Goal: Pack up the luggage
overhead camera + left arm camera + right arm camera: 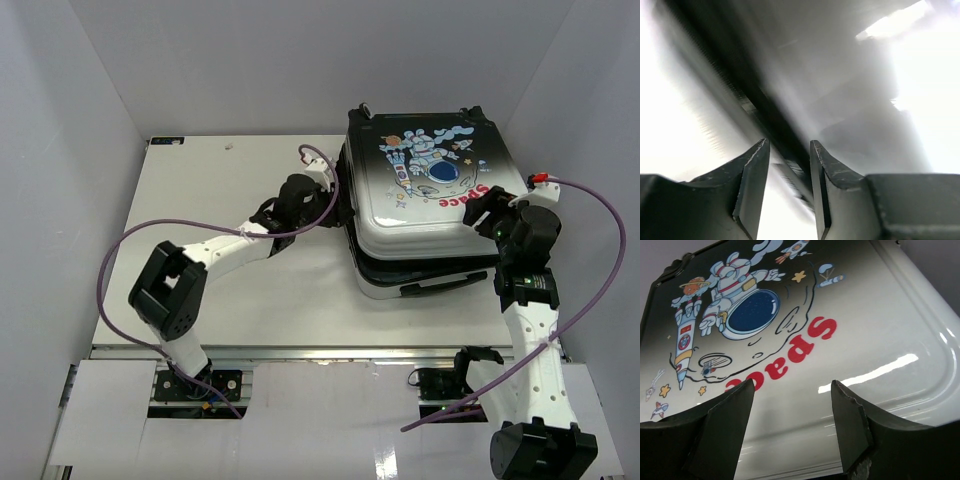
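As both flank luggage [425,190] — left hand [787,145] parted astride zipper rim [762,112] | right hand [792,387] open above lid edge [800,455].

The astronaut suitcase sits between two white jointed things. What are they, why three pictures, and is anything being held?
Those are two robot arms bolted at the near edge of the table: the left arm and the right arm. The wide picture comes from a fixed camera above and behind them. The other two come from small cameras on each wrist, so the dark shapes at the bottom are that arm's own jaws. On the table lies the luggage, lid up. The right arm's jaws stand open over the printed lid, holding nothing. The left arm's jaws are at the suitcase's left side, either side of its black zipper rim; that picture is too blurred to tell whether they pinch it.
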Available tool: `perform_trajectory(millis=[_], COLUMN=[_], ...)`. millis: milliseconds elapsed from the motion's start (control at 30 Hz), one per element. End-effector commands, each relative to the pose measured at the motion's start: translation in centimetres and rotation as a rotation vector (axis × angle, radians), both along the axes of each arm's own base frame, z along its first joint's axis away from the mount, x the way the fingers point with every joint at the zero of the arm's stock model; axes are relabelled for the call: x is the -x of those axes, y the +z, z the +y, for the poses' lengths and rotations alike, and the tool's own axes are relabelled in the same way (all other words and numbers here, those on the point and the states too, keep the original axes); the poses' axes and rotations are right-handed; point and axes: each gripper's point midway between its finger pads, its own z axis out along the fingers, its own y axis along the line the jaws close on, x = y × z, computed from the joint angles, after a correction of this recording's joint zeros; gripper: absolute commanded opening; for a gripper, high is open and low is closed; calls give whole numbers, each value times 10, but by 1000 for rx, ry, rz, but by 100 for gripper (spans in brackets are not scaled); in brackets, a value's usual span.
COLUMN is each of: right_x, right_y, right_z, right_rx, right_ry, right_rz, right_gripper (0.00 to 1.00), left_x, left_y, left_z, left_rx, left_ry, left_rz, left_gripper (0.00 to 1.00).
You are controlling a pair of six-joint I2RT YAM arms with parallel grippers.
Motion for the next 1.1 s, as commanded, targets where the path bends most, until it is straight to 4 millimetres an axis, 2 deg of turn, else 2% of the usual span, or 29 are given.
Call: perform_trajectory(millis=[0,67,133,233,367,533,700,800,1067], right_x=[9,10,10,10,12,20,27,30,30], right_y=[14,16,16,17,22,33,38,37,35], right_z=[-24,-27,-29,-37,-54,-70,-69,-71,-71], right_rx=[16,21,30,51,90,129,135,139,147], right_ry=[-145,-162,-169,-209,-293,-381,-376,-388,-388], right_rz=[-23,-21,-14,7,29,36,17,23,27], right_gripper=[70,70,70,70,70,71,72,72,72], left_x=[37,46,52,49,30,21,18,20,13], left_y=[90,93,95,91,74,49,30,21,-9], left_z=[-14,-15,-14,-6,5,13,13,4,4], left_rx=[152,158,158,142,73,38,29,42,16], left_ry=[-168,-189,-192,-146,-40,29,49,12,53], left_rz=[-151,-157,-168,-171,-154,-89,-53,-24,37], left_gripper=[48,48,52,57,59,59,59,59,58])
